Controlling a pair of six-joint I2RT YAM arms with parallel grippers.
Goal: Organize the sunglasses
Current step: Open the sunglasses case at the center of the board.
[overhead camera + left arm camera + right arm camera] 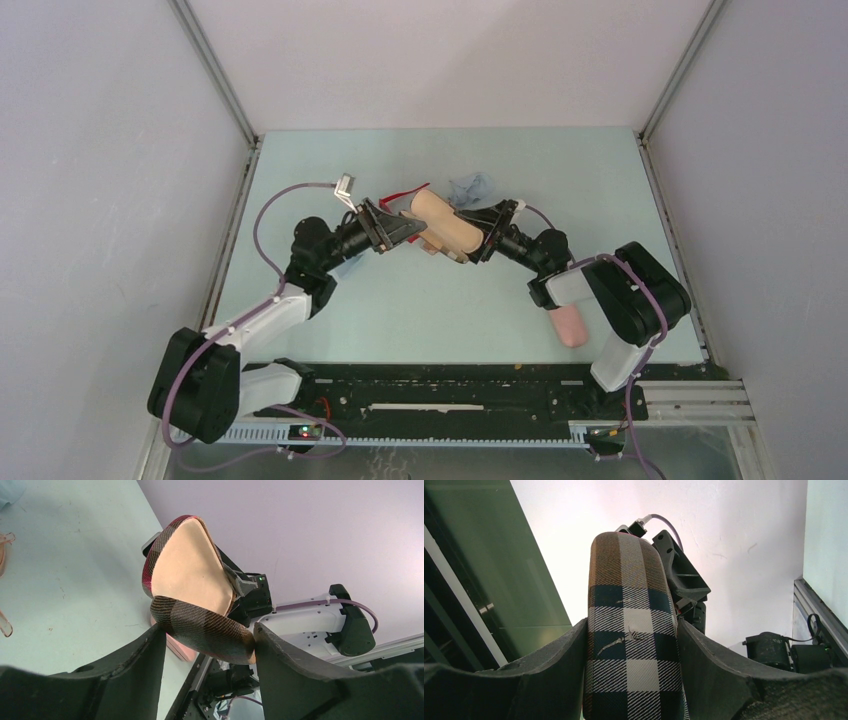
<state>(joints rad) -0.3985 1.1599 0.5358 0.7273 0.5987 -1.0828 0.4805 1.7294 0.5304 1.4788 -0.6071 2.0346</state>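
Both grippers hold a plaid case [445, 222] in the air over the table's middle. My left gripper [206, 635] is shut on its lower edge; the case gapes toward me and shows a beige lining [190, 570]. From the other end, my right gripper [631, 630] is shut across the checked shell [631, 610]. The red sunglasses [408, 191] lie on the table just behind the case, partly hidden by it. Of the slim orange-tinted sunglasses [4, 547] only a bit shows, at the left edge of the left wrist view.
A pale blue cloth [472, 187] lies crumpled behind the case. A pink case [570, 325] rests near the front right, beside the right arm's base. Grey walls with metal rails [225, 90] close in the table on three sides.
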